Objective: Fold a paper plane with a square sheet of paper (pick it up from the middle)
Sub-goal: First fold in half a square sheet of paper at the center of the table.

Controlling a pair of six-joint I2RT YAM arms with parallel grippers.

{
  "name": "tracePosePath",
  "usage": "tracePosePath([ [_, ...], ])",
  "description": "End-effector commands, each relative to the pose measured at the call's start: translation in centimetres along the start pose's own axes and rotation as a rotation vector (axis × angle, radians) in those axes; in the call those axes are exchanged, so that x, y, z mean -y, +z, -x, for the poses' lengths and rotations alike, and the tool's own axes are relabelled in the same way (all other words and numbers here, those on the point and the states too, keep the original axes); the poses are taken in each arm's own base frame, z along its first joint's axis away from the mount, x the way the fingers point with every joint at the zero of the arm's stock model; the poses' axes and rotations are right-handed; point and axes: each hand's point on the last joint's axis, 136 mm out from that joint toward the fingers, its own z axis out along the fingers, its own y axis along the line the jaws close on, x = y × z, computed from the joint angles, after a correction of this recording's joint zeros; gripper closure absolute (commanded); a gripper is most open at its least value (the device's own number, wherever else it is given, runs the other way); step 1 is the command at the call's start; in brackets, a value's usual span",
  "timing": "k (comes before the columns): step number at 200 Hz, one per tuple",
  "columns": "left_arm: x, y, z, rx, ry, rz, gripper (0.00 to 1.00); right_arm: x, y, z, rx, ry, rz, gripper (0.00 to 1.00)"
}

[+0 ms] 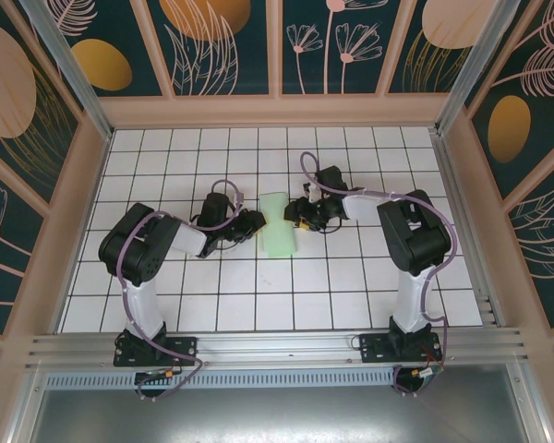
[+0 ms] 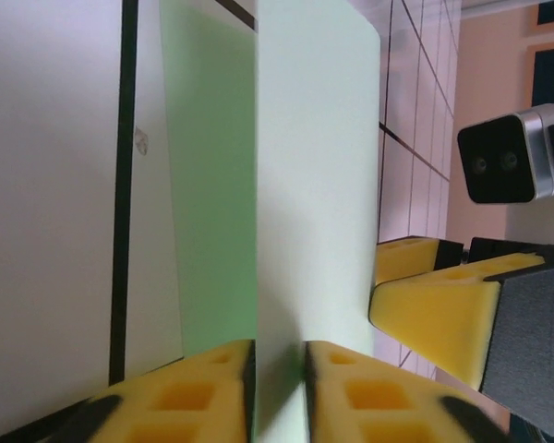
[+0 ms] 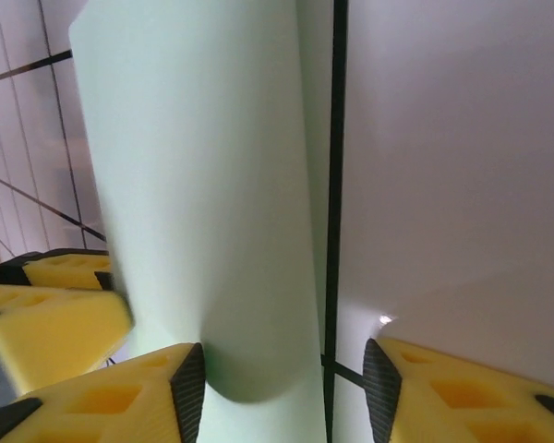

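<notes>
Where the left gripper (image 2: 279, 365) met the paper, we saw its two yellow foam fingers (image 2: 189, 392) parted by a narrow gap. The square sheet of paper (image 2: 314, 185) ran straight through that gap, and we could not tell whether the pads pressed on it. From that wrist view the sheet was doubled along a long crease, one darker half lying on the table (image 2: 46, 185) and a paler half rising off it.

Just right of the sheet the right gripper (image 3: 282, 369) stood open, its jaws well apart. The sheet's rounded, bowed edge sat between them, close against the finger nearer the left gripper. The other finger (image 3: 462, 392) stood clear of the paper above white tile. Each gripper's yellow tips showed in the other's wrist view, so the two were near each other across the sheet.

From above, we saw the sheet as a narrow pale green strip at the middle of the table, its length running from near to far. The left gripper was at its left edge and the right gripper at the far part of its right edge. Around it spread the white gridded table, and dark patterned walls (image 1: 222, 46) closed the far side.
</notes>
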Motion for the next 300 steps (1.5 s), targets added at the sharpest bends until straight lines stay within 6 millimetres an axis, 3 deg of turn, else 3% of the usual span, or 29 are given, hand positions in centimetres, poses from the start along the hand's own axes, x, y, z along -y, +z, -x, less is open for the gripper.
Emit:
tracePosePath([
  [1, 1.6, -1.1, 1.6, 0.055, 0.059, 0.035, 0.65, 2.8, 1.3, -1.2, -0.047, 0.003, -0.117, 0.51],
  [26, 1.2, -2.5, 2.9, 0.119, 0.111, 0.151, 0.57, 4.6, 1.7, -1.6, -0.056, 0.005, -0.192, 0.55],
  [74, 1.0, -3.2, 3.7, 0.163, 0.121, 0.195, 0.55, 6.4, 2.2, -1.8, -0.062, 0.011, -0.255, 0.59],
  [235, 1.5, -0.6, 3.9, 0.095, 0.159, 0.135, 0.71, 11.2, 3.7, -2.6, -0.123, -0.057, -0.487, 0.57],
  [276, -0.1, -1.8, 5.2, 0.178, 0.154, 0.257, 0.75, 11.8, 3.9, -2.6, -0.132, -0.068, -0.511, 0.57],
  [300, -0.1, -2.7, 5.8, 0.231, 0.149, 0.283, 0.75, 12.1, 4.1, -2.7, -0.14, -0.072, -0.519, 0.57],
])
